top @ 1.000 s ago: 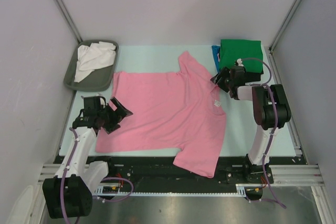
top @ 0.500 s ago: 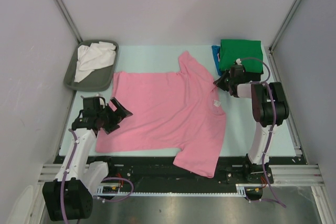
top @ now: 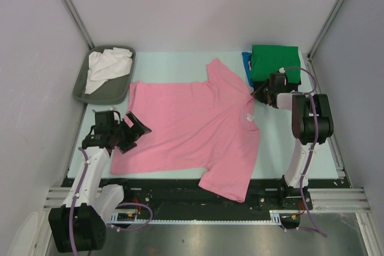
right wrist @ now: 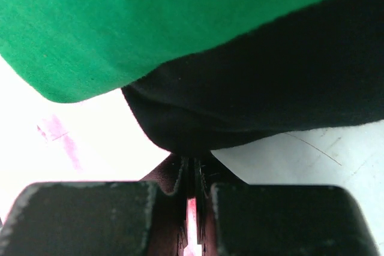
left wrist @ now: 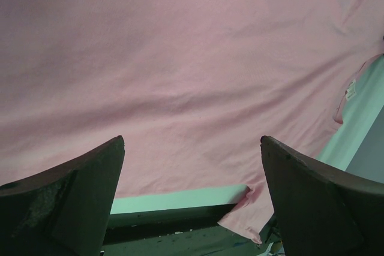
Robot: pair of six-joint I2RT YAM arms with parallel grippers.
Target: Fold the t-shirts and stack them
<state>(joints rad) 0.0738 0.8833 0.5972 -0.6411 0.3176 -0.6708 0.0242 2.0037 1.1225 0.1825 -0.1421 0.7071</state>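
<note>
The pink t-shirt (top: 192,127) lies spread flat on the table, one sleeve hanging over the near edge. My right gripper (top: 259,95) is shut on its right edge by the neck; a thin strip of pink cloth (right wrist: 192,211) shows between the closed jaws. Just beyond it sits a folded stack, with the green t-shirt (top: 275,62) on top, the black t-shirt (right wrist: 270,88) under it and a blue t-shirt edge (top: 246,64) at the left. My left gripper (top: 137,133) hovers open at the pink shirt's left side (left wrist: 192,76), with nothing between its fingers.
A grey tray (top: 84,95) at the back left holds the crumpled white t-shirt (top: 108,67). Walls and frame posts close in the table on three sides. The table's dark front rail (left wrist: 168,220) runs under the shirt's near sleeve.
My right gripper has shut on the pink shirt's edge and moved a little to the right, drawing the cloth with it. The left arm has stayed put.
</note>
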